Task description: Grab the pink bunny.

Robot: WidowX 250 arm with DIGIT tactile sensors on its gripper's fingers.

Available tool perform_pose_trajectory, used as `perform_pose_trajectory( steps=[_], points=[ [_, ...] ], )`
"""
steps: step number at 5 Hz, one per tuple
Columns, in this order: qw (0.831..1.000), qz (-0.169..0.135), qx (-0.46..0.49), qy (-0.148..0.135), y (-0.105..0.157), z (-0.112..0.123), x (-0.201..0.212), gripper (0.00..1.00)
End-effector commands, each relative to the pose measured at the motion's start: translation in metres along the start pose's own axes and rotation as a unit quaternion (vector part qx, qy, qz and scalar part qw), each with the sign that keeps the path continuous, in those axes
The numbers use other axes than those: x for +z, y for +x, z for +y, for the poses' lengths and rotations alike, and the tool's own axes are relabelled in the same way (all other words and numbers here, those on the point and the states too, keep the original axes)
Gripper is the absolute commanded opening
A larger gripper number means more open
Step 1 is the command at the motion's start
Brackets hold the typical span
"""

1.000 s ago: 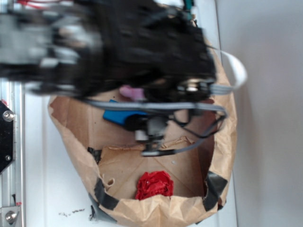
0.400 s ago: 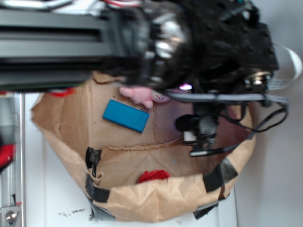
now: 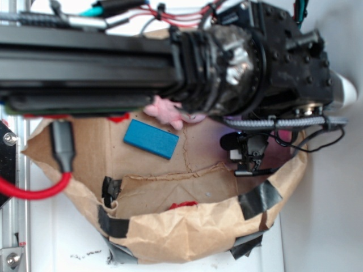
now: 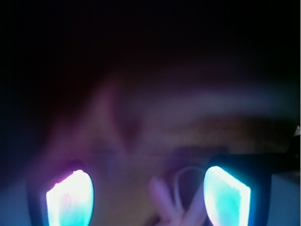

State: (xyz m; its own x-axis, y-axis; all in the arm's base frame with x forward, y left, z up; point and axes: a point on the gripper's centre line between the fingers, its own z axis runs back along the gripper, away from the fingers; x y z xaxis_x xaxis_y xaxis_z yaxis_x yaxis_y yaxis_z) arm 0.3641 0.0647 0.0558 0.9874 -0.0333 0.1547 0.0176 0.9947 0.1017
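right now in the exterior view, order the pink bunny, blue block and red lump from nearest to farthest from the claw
The claw is in view just below the arm's end.
1. pink bunny, peeking out at the arm's edge.
2. blue block, just in front of the bunny.
3. red lump, behind the paper bag's near rim.
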Motion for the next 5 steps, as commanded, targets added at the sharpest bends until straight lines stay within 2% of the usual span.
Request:
perform_pose_trajectory(
  steps=[1,2,3,4,5],
  points=[
    [0.998,-0.01,-0.046,0.029,-0.012,0.015,0.011,1.0],
    [0.999,0.0,-0.045,0.028,-0.016,0.018,0.017,1.0],
    [0.998,0.039,-0.055,0.005,-0.014,0.025,0.038,1.0],
    [0.996,0.055,-0.063,0.019,-0.013,0.029,0.041,1.0],
    [0.994,0.025,-0.06,0.089,-0.014,0.027,0.026,1.0]
  ],
)
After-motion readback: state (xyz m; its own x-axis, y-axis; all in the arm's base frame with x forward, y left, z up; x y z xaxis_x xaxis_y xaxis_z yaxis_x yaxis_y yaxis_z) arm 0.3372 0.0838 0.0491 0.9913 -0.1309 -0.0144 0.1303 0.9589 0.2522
